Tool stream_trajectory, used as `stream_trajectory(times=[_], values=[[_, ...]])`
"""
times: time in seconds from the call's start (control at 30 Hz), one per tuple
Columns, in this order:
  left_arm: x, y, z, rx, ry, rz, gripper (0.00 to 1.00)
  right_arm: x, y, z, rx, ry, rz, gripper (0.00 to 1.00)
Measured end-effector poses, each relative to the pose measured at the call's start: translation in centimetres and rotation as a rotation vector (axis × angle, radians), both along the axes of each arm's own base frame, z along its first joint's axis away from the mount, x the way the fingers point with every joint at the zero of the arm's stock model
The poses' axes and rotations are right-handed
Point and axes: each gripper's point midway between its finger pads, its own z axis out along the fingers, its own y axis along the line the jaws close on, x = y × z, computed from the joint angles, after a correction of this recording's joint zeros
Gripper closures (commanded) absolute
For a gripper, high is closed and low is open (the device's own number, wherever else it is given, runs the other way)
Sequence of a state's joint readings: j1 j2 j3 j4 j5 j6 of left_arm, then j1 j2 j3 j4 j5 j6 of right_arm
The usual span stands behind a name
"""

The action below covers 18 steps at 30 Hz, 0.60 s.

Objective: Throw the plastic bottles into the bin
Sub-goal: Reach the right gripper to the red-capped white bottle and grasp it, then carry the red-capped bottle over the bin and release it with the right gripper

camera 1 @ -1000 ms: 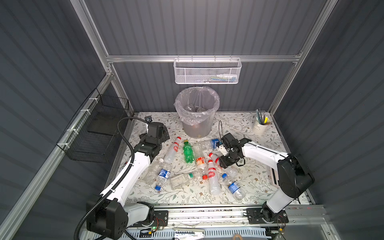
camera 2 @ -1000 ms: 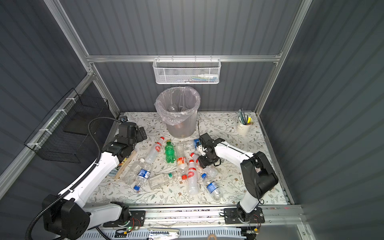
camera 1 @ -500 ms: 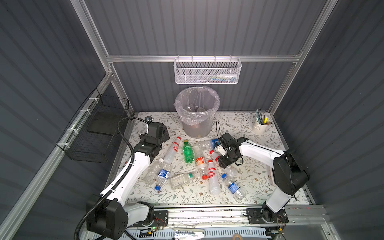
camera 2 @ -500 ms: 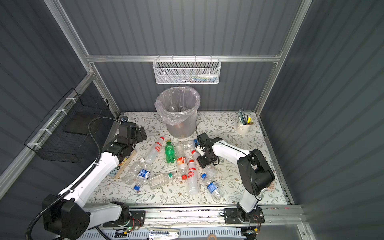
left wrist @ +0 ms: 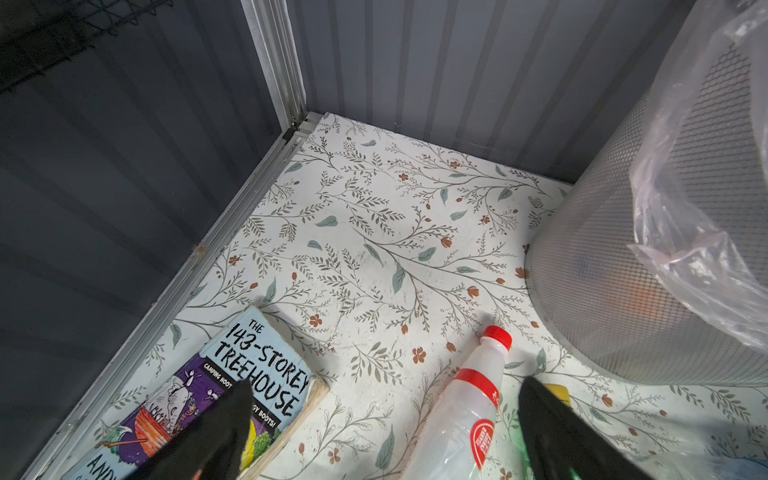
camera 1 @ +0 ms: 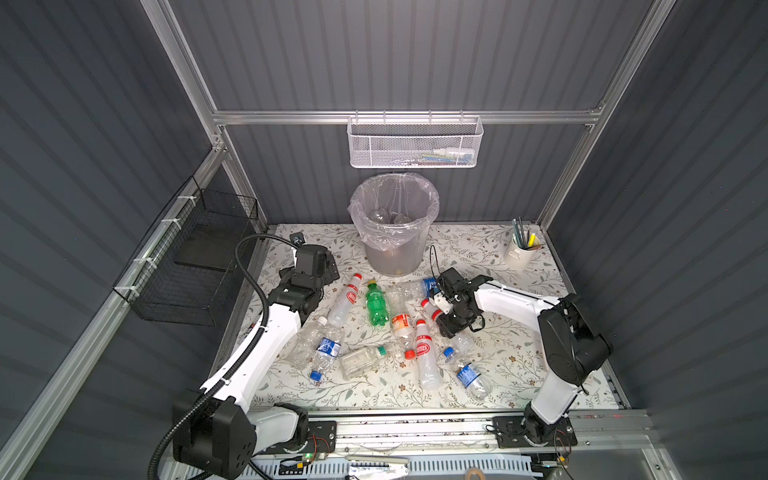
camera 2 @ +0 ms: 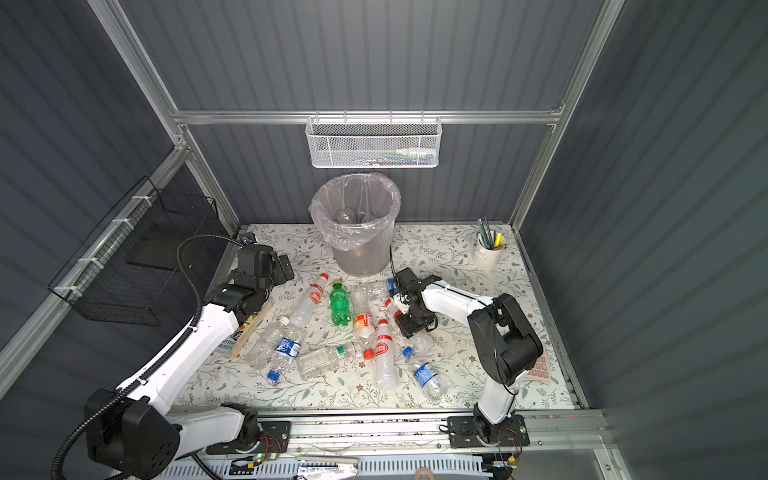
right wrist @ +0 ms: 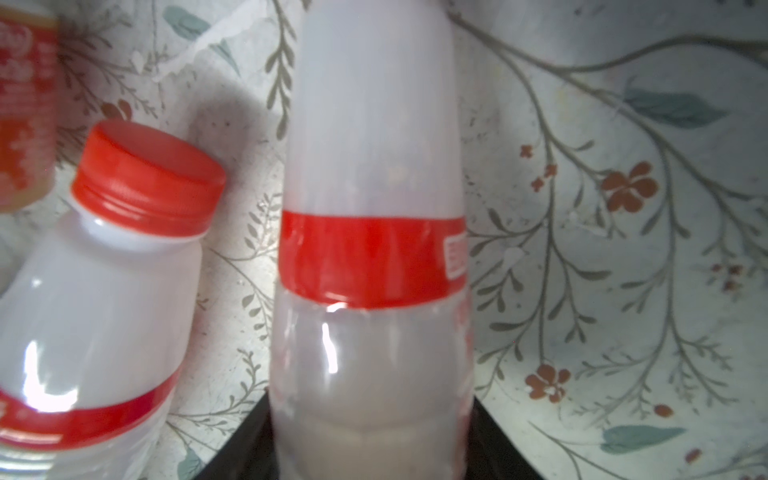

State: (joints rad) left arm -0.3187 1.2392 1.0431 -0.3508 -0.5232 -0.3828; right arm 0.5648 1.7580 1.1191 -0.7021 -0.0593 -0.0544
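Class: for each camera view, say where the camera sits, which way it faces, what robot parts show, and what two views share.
Both top views: high at the front, looking down on table, bin, bottles; both arms whole.
Left wrist: on the left arm, facing the back-left corner; open left tool tips.
Right wrist: close over a red-banded bottle held in the right tool; black fingers only.
Shared: left wrist and top views both show the bin.

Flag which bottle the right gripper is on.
The milky red-banded bottle, lying between the fingers of the right gripper, which sit flush on both its sides. Its red-capped twin lies alongside, outside them.
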Motion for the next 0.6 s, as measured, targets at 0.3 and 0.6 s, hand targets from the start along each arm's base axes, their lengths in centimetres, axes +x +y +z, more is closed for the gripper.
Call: stream_trajectory(times=[0.3, 0.6], values=[[-0.1, 0.0, -0.3, -0.003, 0.007, 0.004, 0.01, 0.2, 0.5, 5.1, 0.115, -0.156, 0.025, 0.50], [-0.2, 0.1, -0.6, -0.001, 0.013, 0.005, 0.01, 2.3, -0.3, 17.5, 0.358, -0.560, -0.030, 0.49]])
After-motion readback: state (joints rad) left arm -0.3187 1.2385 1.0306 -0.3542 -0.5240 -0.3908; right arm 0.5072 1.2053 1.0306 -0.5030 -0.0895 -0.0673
